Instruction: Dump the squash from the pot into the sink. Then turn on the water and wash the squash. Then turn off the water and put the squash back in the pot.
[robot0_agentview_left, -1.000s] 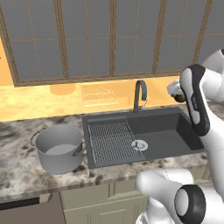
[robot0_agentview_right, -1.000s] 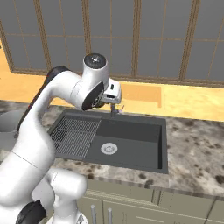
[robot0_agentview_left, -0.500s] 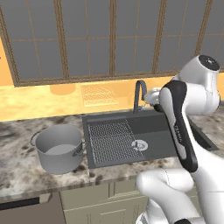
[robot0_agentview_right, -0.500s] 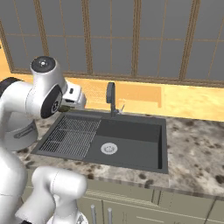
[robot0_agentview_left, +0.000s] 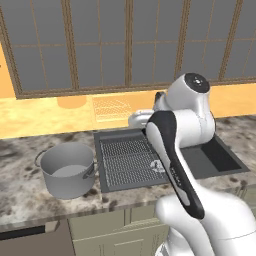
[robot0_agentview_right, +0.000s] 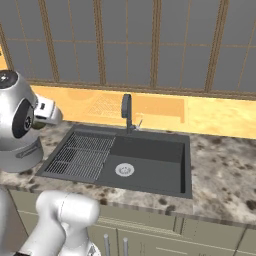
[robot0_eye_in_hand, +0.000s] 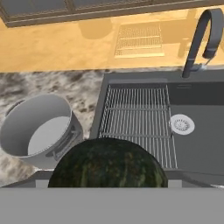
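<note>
Squash fills bottom of your hand view, close to camera, held in wide-spread jaws above worktop edge. Pot upright, left of sink, interior bare. Faucet behind basin. Drain uncovered.

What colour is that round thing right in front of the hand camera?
The squash is dark olive green with yellowish flecks, seen best in the hand view.
</note>
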